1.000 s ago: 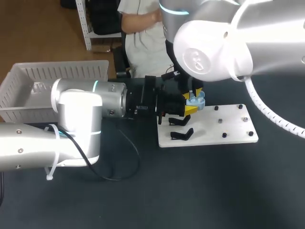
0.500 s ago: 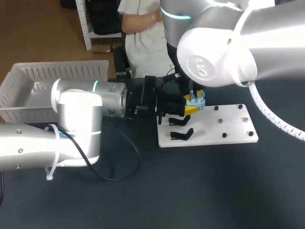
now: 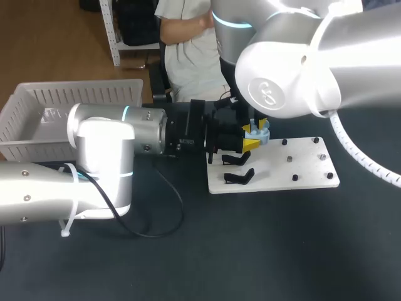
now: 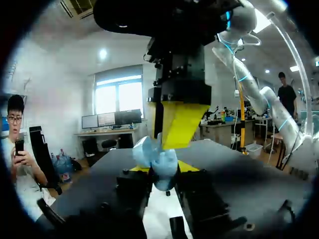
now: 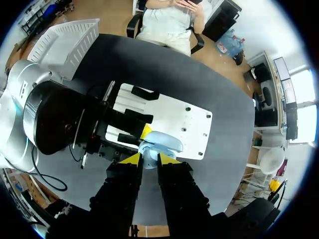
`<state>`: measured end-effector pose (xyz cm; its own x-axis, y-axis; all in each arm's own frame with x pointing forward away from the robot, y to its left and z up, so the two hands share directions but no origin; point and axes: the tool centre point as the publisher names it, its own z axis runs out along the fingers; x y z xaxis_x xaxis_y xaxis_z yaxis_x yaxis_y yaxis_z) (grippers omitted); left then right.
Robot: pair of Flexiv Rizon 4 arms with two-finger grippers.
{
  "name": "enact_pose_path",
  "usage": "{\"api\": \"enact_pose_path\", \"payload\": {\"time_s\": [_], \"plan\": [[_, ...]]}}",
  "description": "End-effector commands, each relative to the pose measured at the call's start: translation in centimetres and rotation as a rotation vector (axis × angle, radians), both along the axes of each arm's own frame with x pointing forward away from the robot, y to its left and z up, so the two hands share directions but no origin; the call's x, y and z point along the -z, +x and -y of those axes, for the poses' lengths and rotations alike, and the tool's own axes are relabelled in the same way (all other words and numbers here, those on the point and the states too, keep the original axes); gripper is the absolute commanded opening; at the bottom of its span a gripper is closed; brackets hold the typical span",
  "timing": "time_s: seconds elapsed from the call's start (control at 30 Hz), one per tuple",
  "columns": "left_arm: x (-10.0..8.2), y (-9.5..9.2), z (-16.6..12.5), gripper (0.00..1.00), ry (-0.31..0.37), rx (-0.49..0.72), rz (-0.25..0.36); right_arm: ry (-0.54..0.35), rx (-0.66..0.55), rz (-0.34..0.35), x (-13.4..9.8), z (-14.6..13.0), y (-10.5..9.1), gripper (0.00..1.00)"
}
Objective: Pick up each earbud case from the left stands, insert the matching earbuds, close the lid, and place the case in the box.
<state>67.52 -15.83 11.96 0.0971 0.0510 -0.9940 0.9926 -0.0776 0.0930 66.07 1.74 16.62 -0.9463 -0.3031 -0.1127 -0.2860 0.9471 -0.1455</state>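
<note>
Two arms meet over one spot. The left arm [image 3: 119, 135] lies low across the table [image 3: 263, 251], and its jaws are clenched on the light blue earbud case [image 3: 257, 133], one yellow tip on each side of it. The case looks flipped open, with the lid standing up above the left jaws in the left wrist view. The right arm [image 3: 294, 69] hangs straight over it, its jaws pointing down at the open case from above, touching it or just shy of it, can't say which. The right jaws are grasping something. Under and ahead of the left jaws sits the white board [image 3: 307, 172], with black stands [image 3: 240, 177] just beside the left jaws and a few small dark pegs [image 3: 289, 159] further ahead of them. The box [image 3: 75, 94], a white slatted basket, is well behind the left jaws, back by that arm's elbow. A black cable [image 3: 164, 213] loops on the table under the left arm.
</note>
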Motion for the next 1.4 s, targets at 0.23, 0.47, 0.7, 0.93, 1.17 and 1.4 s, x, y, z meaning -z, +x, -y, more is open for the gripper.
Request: {"api": "enact_pose_path", "payload": {"time_s": [0.23, 0.47, 0.7, 0.93, 1.17, 1.4], "plan": [[0.0, -0.1, 0.0, 0.00, 0.000, -0.005, 0.002, -0.005, 0.000, 0.011, 0.2, 0.0, -0.1, 0.00], [0.0, -0.1, 0.0, 0.00, 0.000, -0.005, 0.002, -0.016, 0.001, 0.003, 0.5, -0.1, 0.1, 0.00], [0.0, -0.1, 0.0, 0.00, 0.000, -0.005, 0.002, -0.021, 0.004, -0.002, 0.6, -0.1, 0.2, 0.35], [0.0, -0.1, 0.0, 0.00, 0.000, -0.005, 0.002, 0.002, -0.004, 0.000, -0.6, 0.2, -0.7, 0.79], [0.0, -0.1, 0.0, 0.00, 0.000, -0.005, 0.002, 0.064, 0.111, 0.047, -2.5, 1.9, 0.5, 1.00], [0.0, -0.1, 0.0, 0.00, 0.000, -0.005, 0.002, 0.162, 0.309, 0.072, -2.7, 4.6, 4.3, 1.00]]}}
